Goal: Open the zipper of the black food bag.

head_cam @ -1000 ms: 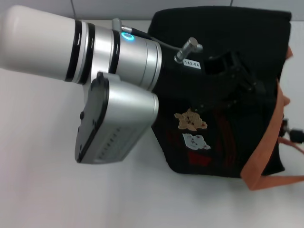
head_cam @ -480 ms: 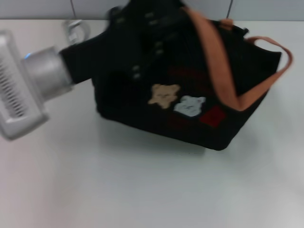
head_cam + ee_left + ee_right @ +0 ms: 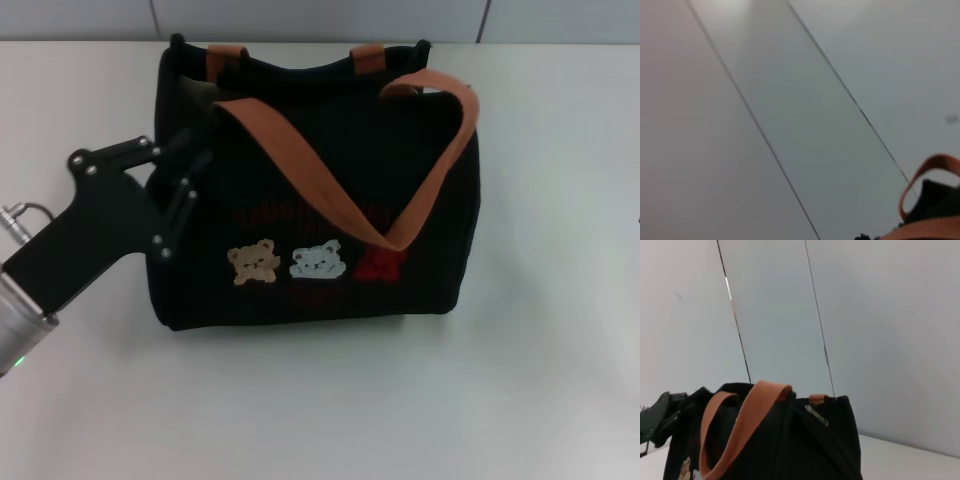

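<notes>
Holding the bag, now unzipped

The left gripper (image 3: 185, 185) presses the black food bag's (image 3: 320, 200) side; I cannot tell its grip. Next, let go and back away from the bag.

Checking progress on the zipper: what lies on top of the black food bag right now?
An orange-brown strap drapes across the black food bag. The left gripper sits at its end. The zipper is not visible in the head view.

We note the left pincer (image 3: 178, 195): a flat matte-black body, angular in outline, widening toward the wrist. Small silver screw heads dot its edges and finger linkages. The fingers (image 3: 185, 205) are black, slim bars. Behind the body sits a silver cylindrical wrist section with a green light at its rim. A short silver connector with a looped grey cable projects beside it.
</notes>
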Controlling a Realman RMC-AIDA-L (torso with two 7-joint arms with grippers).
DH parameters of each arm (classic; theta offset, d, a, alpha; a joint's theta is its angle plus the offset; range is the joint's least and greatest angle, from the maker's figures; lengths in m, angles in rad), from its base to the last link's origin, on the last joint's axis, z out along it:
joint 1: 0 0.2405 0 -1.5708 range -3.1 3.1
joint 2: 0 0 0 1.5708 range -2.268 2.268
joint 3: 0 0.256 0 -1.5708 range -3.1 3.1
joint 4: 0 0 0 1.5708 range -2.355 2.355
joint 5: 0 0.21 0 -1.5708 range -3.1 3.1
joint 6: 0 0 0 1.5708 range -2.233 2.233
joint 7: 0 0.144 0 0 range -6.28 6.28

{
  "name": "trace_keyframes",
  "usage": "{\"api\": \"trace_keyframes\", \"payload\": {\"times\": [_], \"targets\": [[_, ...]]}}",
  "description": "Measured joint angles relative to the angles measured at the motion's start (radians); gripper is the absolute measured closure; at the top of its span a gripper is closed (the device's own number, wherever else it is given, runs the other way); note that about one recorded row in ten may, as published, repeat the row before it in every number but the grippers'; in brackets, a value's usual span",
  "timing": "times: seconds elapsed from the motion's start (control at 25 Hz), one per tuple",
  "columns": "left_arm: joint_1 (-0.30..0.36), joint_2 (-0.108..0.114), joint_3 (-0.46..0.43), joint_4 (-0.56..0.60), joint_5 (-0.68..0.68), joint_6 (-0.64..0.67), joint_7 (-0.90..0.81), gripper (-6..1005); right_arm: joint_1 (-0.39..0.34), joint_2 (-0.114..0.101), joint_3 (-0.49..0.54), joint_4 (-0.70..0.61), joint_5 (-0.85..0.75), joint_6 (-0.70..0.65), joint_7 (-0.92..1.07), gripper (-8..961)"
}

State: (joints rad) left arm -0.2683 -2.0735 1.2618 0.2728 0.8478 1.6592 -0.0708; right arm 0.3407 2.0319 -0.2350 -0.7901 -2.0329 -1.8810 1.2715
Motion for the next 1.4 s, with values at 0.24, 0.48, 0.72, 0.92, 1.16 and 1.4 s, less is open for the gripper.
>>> {"api": "trace_keyframes", "payload": {"times": [0.24,0.48,0.72,0.92,1.16,1.4], "targets": [[0.007,-0.002,-0.011,-0.004,-0.015,0.060,-0.115,755,0.014,0.004,0.000,0.009,0.003,0.001,-0.001,201],[0.006,0.002,-0.011,-0.004,-0.018,0.149,-0.138,672,0.011,0.005,0.000,0.009,0.006,0.001,-0.003,194],[0.002,0.020,-0.002,0.028,0.008,0.234,-0.268,324,0.003,0.005,-0.004,0.010,0.043,-0.030,-0.003,194],[0.009,0.072,0.005,0.172,0.204,0.302,-0.499,264,0.004,-0.002,-0.046,0.008,0.038,-0.141,-0.019,194],[0.011,0.101,-0.020,0.262,0.527,0.303,-0.696,191,0.000,0.004,-0.238,0.011,0.016,-0.231,-0.074,194],[0.017,0.075,-0.135,0.257,0.742,0.259,-0.787,199,0.004,0.047,-0.333,0.053,0.005,-0.217,-0.182,194]]}}
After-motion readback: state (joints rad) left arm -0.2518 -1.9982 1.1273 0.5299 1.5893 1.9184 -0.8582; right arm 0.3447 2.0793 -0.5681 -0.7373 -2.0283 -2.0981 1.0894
